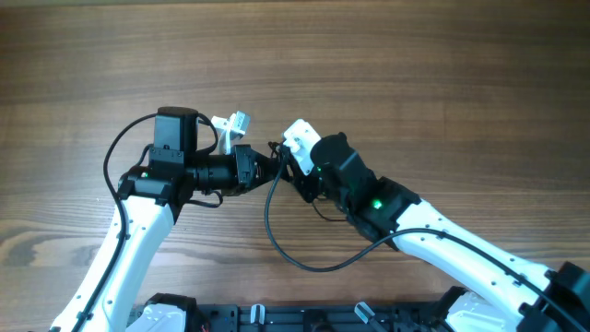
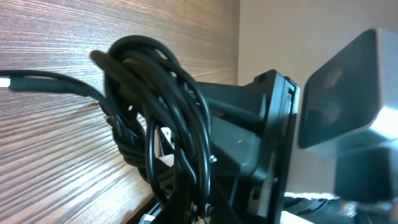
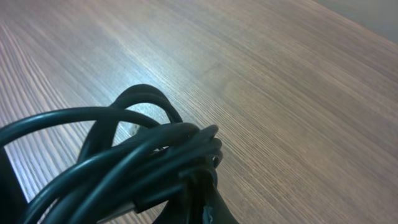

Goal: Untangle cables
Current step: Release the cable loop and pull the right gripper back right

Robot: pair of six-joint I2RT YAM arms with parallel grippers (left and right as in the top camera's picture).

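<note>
Two arms met at the centre of the overhead frame over the wooden table (image 1: pixel 415 74), where, from the left, the left gripper (image 1: pixel 261 169) was clamped shut on the bundled black cables (image 2: pixel 155 93) and, just right of that knot, the right gripper (image 1: pixel 291 171) was likewise closed on it.

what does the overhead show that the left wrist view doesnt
Only overhead: both whole arms, with the left end effector and right end effector meeting at the cables mid-table. Only left wrist: the bundle up close, its separate strands wound over each other, and one cord running off to the frame's left edge. Both: the black cables and the wooden table.
</note>
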